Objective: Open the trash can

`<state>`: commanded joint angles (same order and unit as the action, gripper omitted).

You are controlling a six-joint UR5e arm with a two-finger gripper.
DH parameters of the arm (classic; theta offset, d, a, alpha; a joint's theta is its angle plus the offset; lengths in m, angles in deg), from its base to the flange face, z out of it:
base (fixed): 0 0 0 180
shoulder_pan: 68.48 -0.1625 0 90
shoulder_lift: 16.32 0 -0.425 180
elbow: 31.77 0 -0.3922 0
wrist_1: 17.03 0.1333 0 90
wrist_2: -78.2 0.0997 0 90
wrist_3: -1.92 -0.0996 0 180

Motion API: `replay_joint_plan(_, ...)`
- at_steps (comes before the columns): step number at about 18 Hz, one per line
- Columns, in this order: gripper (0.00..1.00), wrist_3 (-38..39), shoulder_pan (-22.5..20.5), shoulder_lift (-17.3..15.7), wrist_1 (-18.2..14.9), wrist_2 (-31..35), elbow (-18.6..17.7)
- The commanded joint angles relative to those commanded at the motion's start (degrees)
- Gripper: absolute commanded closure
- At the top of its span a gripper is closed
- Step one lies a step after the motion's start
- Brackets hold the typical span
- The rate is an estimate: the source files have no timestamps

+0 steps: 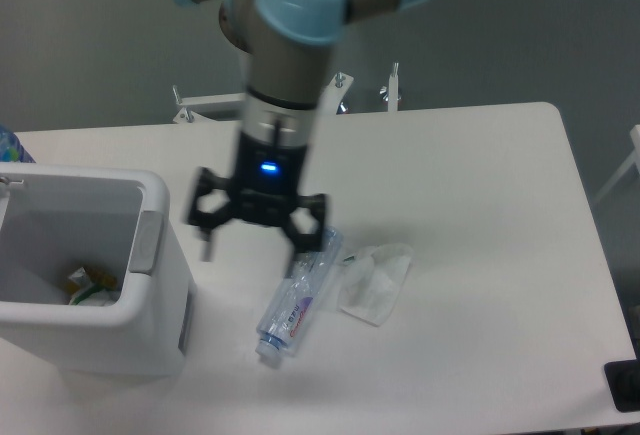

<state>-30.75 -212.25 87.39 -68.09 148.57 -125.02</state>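
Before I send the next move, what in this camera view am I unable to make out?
- Pincer: motion-blurred, so fingertip detail is smeared, though it looks open and empty.
- Bottle: its upper end sits behind one pincer finger; label print too small to read.
- Trash can: left side cut off by the frame edge; the lid is out of sight; the scraps inside are half hidden by the near wall.
- Blue thing at the left edge: mostly cropped.
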Motion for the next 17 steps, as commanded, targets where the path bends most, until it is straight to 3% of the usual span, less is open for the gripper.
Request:
replay_joint_plan(2, 0.0, -5.1, -2.3, 1.7, -0.2, 5.1, 0.7)
replay_joint_plan(6, 0.0, -11.4, -5.9, 5.5, -0.6, 7.0, 3.7)
replay_joint_plan(11, 0.0, -29.9, -8.0, 6.9, -0.5, 12.5, 1.0)
replay_joint_plan(17, 0.0, -36.5, -8.0, 8.1, -0.4, 15.3, -0.3)
